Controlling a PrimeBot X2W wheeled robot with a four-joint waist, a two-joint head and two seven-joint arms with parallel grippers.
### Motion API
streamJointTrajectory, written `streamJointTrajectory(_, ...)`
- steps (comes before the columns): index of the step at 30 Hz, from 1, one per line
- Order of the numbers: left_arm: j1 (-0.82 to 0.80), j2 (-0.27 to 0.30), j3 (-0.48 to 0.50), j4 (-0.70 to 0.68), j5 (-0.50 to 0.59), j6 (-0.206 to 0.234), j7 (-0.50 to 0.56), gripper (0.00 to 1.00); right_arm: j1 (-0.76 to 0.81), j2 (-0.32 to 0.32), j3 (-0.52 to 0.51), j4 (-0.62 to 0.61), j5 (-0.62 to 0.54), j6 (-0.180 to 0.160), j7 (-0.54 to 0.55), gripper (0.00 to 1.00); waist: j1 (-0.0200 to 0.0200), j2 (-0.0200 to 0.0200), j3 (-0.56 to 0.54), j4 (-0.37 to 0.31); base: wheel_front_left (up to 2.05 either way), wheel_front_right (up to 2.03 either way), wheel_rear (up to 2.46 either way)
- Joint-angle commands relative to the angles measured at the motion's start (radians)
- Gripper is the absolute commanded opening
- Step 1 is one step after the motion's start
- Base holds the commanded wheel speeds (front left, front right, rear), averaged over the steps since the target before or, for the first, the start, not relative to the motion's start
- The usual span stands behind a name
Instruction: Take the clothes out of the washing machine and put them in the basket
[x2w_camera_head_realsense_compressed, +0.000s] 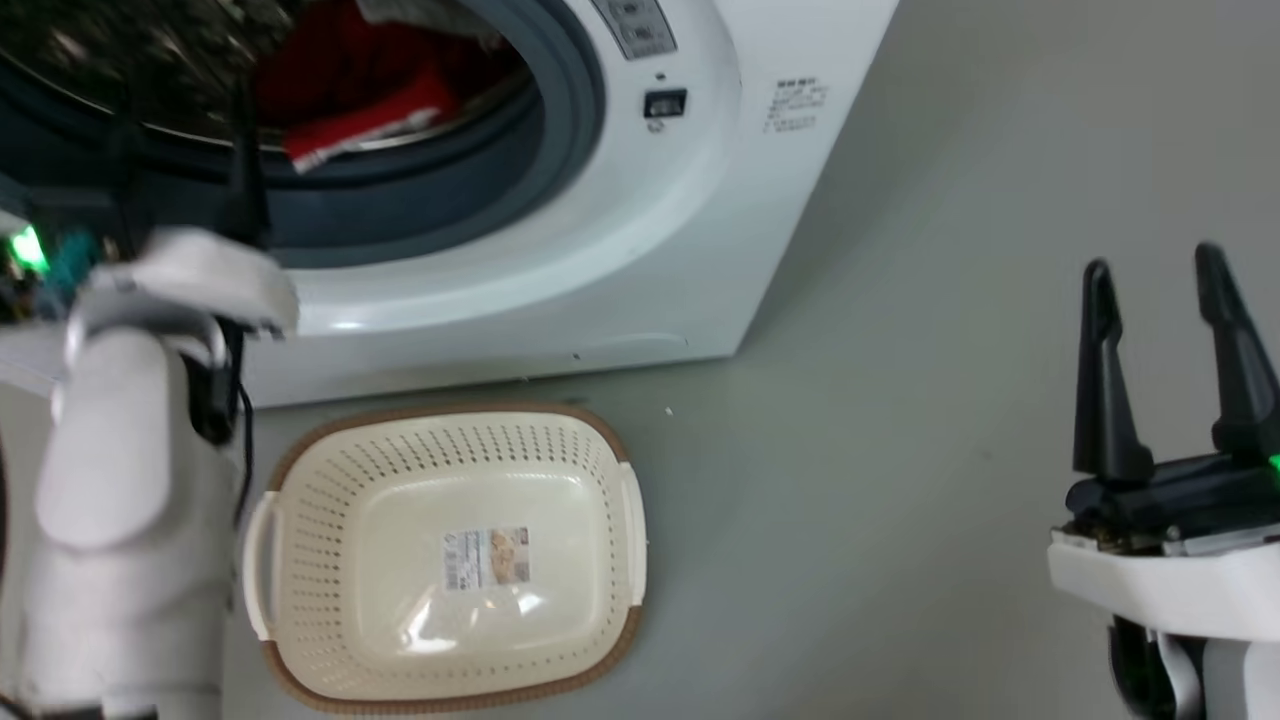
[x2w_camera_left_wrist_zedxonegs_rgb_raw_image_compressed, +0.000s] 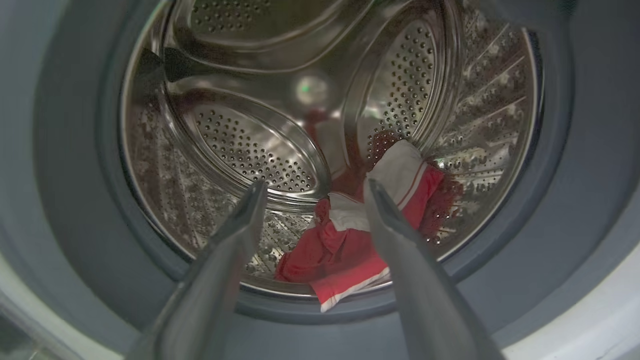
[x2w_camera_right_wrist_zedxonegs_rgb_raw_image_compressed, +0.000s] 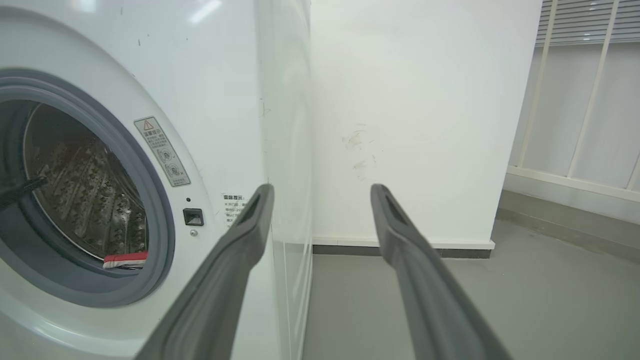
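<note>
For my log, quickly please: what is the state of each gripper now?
Left gripper: open, holding nothing, pointing at the red clothes in the drum.
Right gripper: open, holding nothing.

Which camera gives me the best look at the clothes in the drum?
The left wrist view: it looks straight into the drum, where the red and white clothes lie by its front lip. The head view catches part of them from above; the right wrist view, one striped edge at the rim.

Grey floor (x2w_camera_head_realsense_compressed: 900, 400); white wall (x2w_camera_right_wrist_zedxonegs_rgb_raw_image_compressed: 425, 125); perhaps blinds (x2w_camera_right_wrist_zedxonegs_rgb_raw_image_compressed: 585, 20) beyond.
</note>
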Motion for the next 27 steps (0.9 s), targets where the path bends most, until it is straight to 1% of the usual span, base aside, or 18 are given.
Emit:
streamJointTrajectory(1,-0.077,0.021,-0.005,0.034,0.008,-0.002,0.015,1.0,-0.031,0.0,0.0,-0.014,0.013,0.0,-0.002,1.0,-0.0001,0.0,0.086,-0.047,0.0,0.0,0.0)
streamJointTrajectory(5,-0.221,0.07,-0.02,0.125,0.01,-0.012,0.091,1.0,-0.072,0.0,0.0,-0.041,0.03,0.0,-0.002,1.0,-0.0001,0.0,0.159,-0.079,0.0,0.0,0.0)
streamJointTrajectory(10,-0.375,0.127,-0.056,0.206,0.005,-0.027,0.2,1.0,-0.114,0.0,-0.001,-0.075,0.06,0.0,-0.002,1.0,-0.0001,0.0,0.238,-0.112,0.0,0.0,0.0)
streamJointTrajectory(15,-0.521,0.177,-0.102,0.275,-0.022,-0.032,0.355,1.0,-0.148,0.0,0.006,-0.105,0.086,0.0,-0.002,1.0,-0.0001,0.0,0.31,-0.143,0.0,0.0,0.0)
streamJointTrajectory(19,-0.629,0.218,-0.197,0.305,-0.071,-0.034,0.505,1.0,-0.169,0.0,0.009,-0.131,0.105,0.0,-0.002,1.0,-0.0001,0.0,0.364,-0.163,0.0,0.0,0.0)
streamJointTrajectory(24,-0.732,0.264,-0.314,0.322,-0.167,-0.034,0.693,1.0,-0.192,0.0,0.013,-0.159,0.128,0.0,-0.002,1.0,-0.0001,0.0,0.42,-0.177,0.0,0.0,0.0)
streamJointTrajectory(25,-0.732,0.264,-0.314,0.322,-0.167,-0.034,0.693,1.0,-0.192,0.0,0.013,-0.159,0.128,0.0,-0.002,1.0,-0.0001,0.0,0.42,-0.177,0.0,0.0,0.0)
streamJointTrajectory(27,-0.771,0.288,-0.354,0.317,-0.2,-0.034,0.762,1.0,-0.197,0.0,0.017,-0.168,0.136,0.0,-0.002,1.0,-0.0001,0.0,0.44,-0.186,0.0,0.0,0.0)
